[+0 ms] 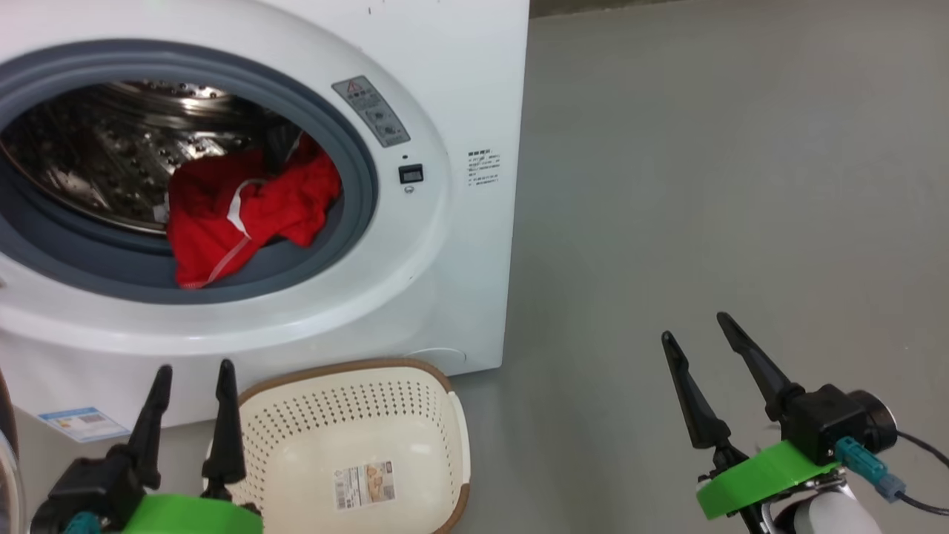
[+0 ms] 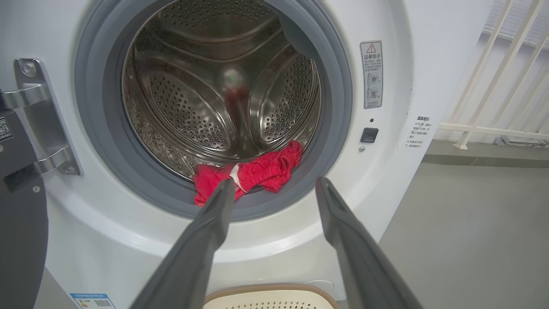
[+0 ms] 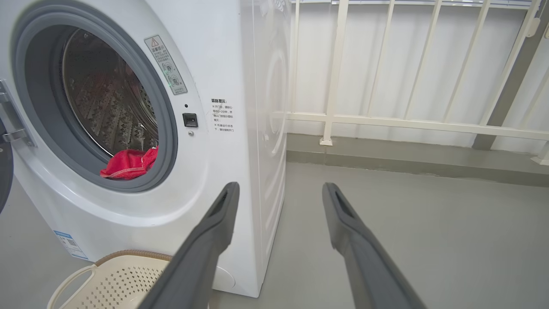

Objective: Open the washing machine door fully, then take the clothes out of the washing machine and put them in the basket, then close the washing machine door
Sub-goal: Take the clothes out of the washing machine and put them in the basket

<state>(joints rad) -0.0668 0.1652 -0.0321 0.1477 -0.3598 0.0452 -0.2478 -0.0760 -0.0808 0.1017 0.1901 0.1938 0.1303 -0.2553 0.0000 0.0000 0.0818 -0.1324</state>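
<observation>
The door (image 2: 19, 223) is seen swung wide open, carried on its metal hinge (image 2: 38, 116) at the left of the washer (image 1: 460, 74), and the steel drum (image 2: 206, 86) is laid bare. The clothes (image 1: 245, 208) are spotted inside: a red heap with white trim, slumped at the front of the drum towards the lower right of the opening, with one end draped down over the grey ring (image 1: 89, 267). The basket (image 1: 445, 400) is set on the floor (image 1: 704, 185) right in front of the washer, below the opening and near the machine's right corner, and a paper label (image 1: 365, 486) is seen on its bottom. The left tool (image 1: 195, 366) is held low, just left of the basket, its fingers spread apart with nothing gripped. Through its wrist camera it is seen aimed at the lower edge of the opening, and the clothes are caught just past one fingertip. The right tool (image 1: 695, 325) is held well off to the right over bare floor, apart from both washer and basket. Its fingers are spread wide too, and nothing is pinched between them. From its wrist camera the washer's right side is seen, with a white railing (image 3: 407, 124) beyond.
</observation>
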